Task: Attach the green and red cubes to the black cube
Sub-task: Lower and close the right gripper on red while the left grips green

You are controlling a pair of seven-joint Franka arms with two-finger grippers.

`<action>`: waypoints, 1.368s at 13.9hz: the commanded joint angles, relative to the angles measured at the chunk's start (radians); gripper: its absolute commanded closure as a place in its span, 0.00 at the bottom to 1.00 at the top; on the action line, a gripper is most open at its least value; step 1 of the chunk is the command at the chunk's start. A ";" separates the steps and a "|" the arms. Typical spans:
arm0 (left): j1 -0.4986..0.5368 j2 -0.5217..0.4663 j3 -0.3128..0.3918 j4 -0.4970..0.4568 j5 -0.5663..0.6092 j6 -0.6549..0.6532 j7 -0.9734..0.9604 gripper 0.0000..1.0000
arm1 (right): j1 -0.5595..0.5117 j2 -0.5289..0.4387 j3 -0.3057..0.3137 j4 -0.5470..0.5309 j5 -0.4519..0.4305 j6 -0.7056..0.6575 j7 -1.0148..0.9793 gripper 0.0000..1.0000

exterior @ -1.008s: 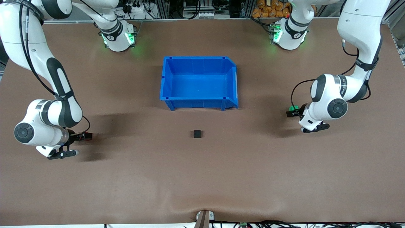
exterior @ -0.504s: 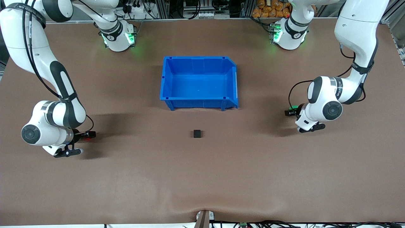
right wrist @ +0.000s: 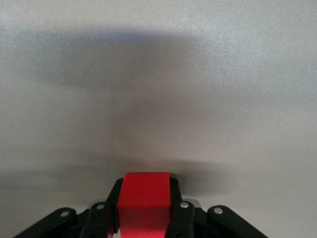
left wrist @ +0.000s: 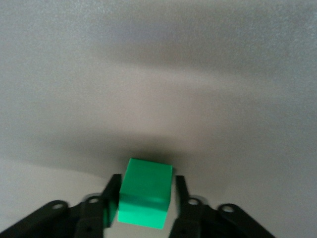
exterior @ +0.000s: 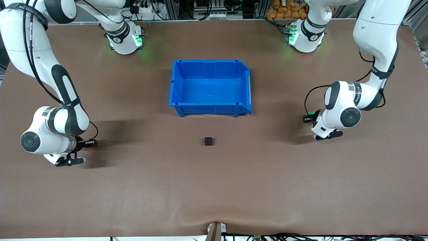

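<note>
The right gripper's (right wrist: 144, 218) jaws are clamped on the red cube (right wrist: 145, 203), one finger against each side face. The left gripper's (left wrist: 145, 206) jaws are closing on either side of the green cube (left wrist: 145, 192) but do not grip it yet, with the cube turned slightly askew between them.

In the front view both cubes are mostly hidden. The right gripper (exterior: 89, 143) is low at the right arm's end of the table (exterior: 214, 187), and only a thin red sliver (exterior: 90, 144) shows past the wrist. The left gripper (exterior: 308, 117) is low at the left arm's end, with just a speck of green (exterior: 310, 113) visible under the wrist. Whether either cube rests on the table or is just off it cannot be told. In the wrist views, the lower part of the red cube and the finger bases are cut off by the frame edge.

The black cube (exterior: 208, 141) lies alone on the table mid-way between the two grippers, well apart from both, nearer the front camera than the blue bin (exterior: 210, 65).
</note>
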State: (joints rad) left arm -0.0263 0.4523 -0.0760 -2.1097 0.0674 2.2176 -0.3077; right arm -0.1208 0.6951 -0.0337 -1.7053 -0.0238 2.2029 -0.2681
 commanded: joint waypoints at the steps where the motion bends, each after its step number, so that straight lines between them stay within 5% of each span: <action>1: 0.002 0.002 -0.001 0.002 -0.006 0.011 0.013 0.63 | -0.019 -0.006 0.017 0.003 0.011 -0.011 -0.077 1.00; 6: 0.015 -0.015 -0.002 0.007 -0.029 0.011 -0.002 0.99 | -0.030 -0.017 0.017 0.012 0.011 -0.009 -0.317 1.00; 12: 0.025 -0.078 -0.002 0.062 -0.092 0.002 -0.112 1.00 | -0.005 -0.031 0.023 0.039 0.076 -0.057 -0.047 1.00; 19: -0.086 -0.015 -0.004 0.232 -0.227 0.002 -0.468 1.00 | 0.061 -0.046 0.075 0.096 0.105 -0.184 0.508 1.00</action>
State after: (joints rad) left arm -0.0749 0.3980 -0.0819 -1.9414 -0.1246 2.2311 -0.6726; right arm -0.0734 0.6717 0.0158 -1.6021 0.0614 2.0377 0.0884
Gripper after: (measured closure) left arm 0.599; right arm 0.604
